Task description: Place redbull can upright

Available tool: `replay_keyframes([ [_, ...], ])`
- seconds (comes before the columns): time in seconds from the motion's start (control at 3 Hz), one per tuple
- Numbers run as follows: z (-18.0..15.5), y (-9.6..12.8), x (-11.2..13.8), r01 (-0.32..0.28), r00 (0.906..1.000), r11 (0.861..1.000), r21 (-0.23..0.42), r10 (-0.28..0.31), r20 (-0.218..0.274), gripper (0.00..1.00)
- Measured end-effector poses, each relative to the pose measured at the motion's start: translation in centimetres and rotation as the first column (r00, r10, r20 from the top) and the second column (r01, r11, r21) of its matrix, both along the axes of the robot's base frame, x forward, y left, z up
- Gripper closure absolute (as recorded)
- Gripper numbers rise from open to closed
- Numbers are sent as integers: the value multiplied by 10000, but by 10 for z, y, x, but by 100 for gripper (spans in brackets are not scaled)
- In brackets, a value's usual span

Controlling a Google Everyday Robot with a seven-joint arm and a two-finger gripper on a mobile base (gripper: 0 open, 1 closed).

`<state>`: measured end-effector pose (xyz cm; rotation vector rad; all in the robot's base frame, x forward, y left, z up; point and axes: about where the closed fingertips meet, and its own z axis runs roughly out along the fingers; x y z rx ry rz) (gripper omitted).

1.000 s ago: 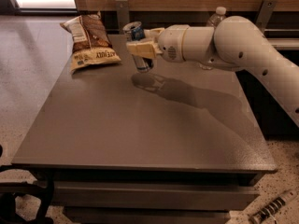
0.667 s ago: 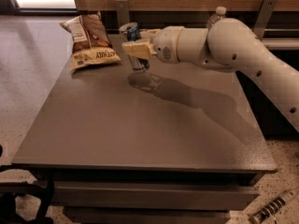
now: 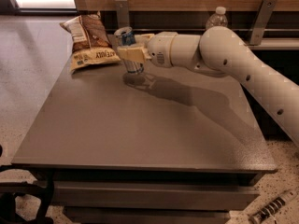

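The redbull can (image 3: 128, 36), dark blue and silver with a silver top, is held roughly upright, slightly tilted, near the far middle of the grey table (image 3: 140, 125). Its base is at or just above the tabletop; I cannot tell if it touches. My gripper (image 3: 131, 53), with cream-coloured fingers (image 3: 134, 54), is shut around the can's middle, reaching in from the right on the white arm (image 3: 224, 55). The can's lower part shows below the fingers.
A brown and white snack bag (image 3: 88, 43) lies at the table's far left corner, just left of the can. A clear water bottle with a white cap (image 3: 217, 18) stands behind the arm at the back. A wooden wall panel runs behind the table.
The gripper with the can has moved slightly left and lower toward the tabletop. The can stays gripped.
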<state>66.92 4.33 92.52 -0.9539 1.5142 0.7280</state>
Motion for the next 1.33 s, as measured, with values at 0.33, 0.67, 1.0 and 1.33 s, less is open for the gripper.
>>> replay_keyframes([
  [0.33,-10,-2,3,-123,9995,9999,52,121,297,100],
  [0.67,-23,-14,3,-7,9981,10000,28,5,616,100],
  [1.0,-32,-27,2,194,9974,9998,59,-197,690,100],
  [1.33,-43,-45,-1,580,9965,9983,112,-586,600,99],
])
